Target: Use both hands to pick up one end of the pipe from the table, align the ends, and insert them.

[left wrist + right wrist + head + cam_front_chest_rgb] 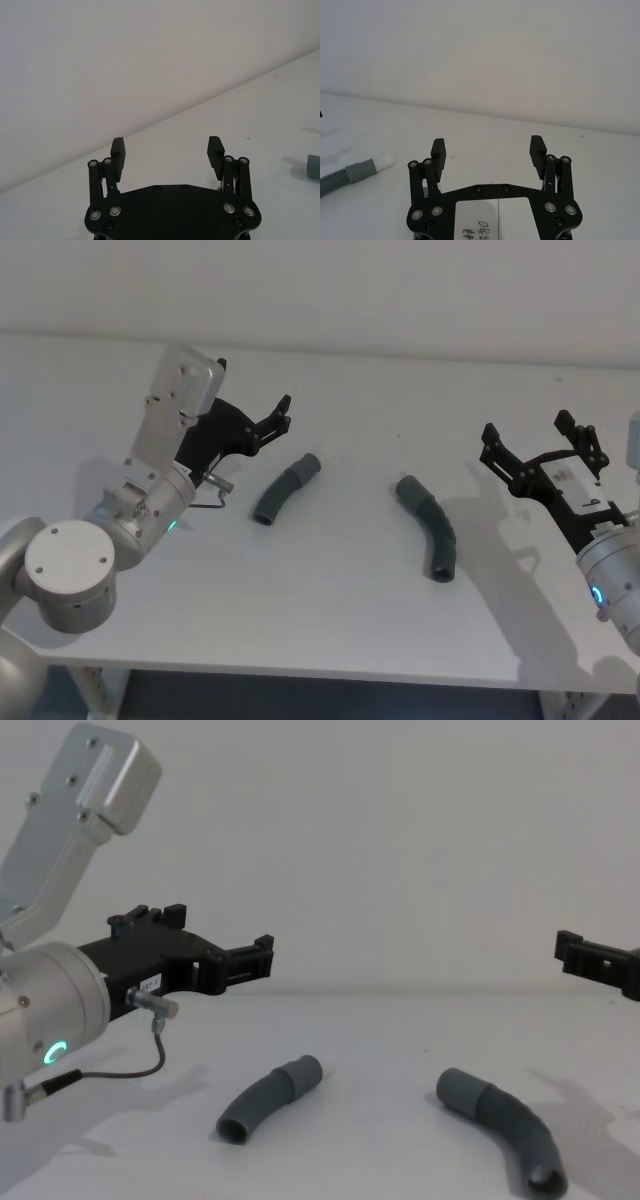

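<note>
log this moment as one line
left gripper: jaws open, empty | right gripper: jaws open, empty | left pipe piece, right pipe piece: apart on table

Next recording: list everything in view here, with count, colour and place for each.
pipe pieces: two, dark grey, ribbed and curved, lying apart on the table; the left pipe piece is left of centre, the right pipe piece right of centre
cuffs: two, smooth lighter grey, one on each piece, at the ends nearest each other
table: one, white, under both pieces
wall: one, pale grey, behind the table
left gripper: one, black, open and empty, above the table beside the left pipe piece
right gripper: one, black, open and empty, above the table's right side
</note>
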{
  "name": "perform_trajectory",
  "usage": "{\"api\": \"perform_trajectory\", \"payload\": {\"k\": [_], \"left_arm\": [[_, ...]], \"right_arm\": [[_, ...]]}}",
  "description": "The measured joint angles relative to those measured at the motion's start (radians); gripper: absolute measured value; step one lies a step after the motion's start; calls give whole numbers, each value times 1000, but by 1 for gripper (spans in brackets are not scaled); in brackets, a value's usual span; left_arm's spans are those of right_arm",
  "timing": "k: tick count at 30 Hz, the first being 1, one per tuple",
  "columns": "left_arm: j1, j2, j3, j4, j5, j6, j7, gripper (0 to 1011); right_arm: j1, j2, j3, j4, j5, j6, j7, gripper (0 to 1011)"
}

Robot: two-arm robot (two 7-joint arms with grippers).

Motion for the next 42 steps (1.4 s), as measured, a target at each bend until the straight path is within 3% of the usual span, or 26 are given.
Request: {"api": "perform_trajectory", "payload": {"k": [33,42], "left_arm": [[0,0,0,0,-1,2,-2,1000],[-15,1,-3,-12,-30,45,-47,1000]], "right_arm": [[-1,0,0,-2,-1,1,4,1001],[-9,23,-10,-22,-10,32,31,1001]]}}
